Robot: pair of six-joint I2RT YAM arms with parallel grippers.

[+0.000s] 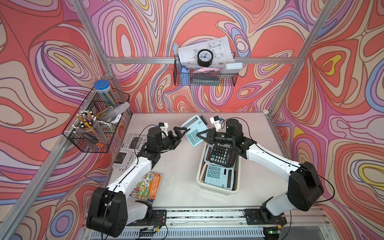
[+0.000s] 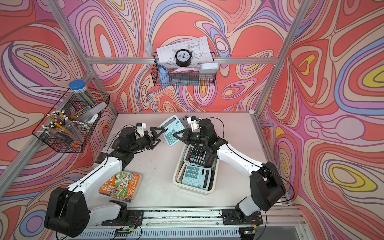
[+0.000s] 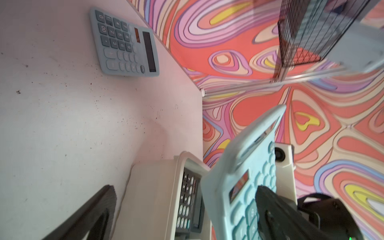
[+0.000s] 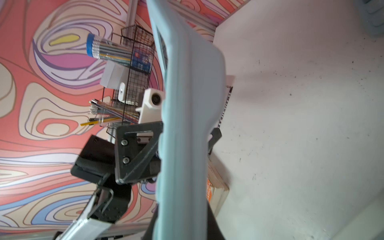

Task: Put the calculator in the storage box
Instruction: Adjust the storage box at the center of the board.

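Observation:
A light blue calculator (image 1: 194, 129) hangs tilted above the table, just past the far end of the cream storage box (image 1: 198, 180). My right gripper (image 1: 201, 137) is shut on its near end, one finger (image 3: 270, 207) pressing on the keys. The right wrist view shows the calculator (image 4: 187, 124) edge-on between those jaws. My left gripper (image 1: 185, 134) is open, with one finger (image 4: 135, 153) on each side of the calculator's left edge. The box holds a black calculator (image 1: 221, 155) and another light blue one (image 1: 218, 176).
A grey-blue calculator (image 3: 124, 43) lies on the table near the back wall. A newspaper (image 1: 128, 151) and a book (image 1: 146, 186) lie at the left under my left arm. Black wire baskets hang on the left wall (image 1: 97, 122) and the back wall (image 1: 205, 74).

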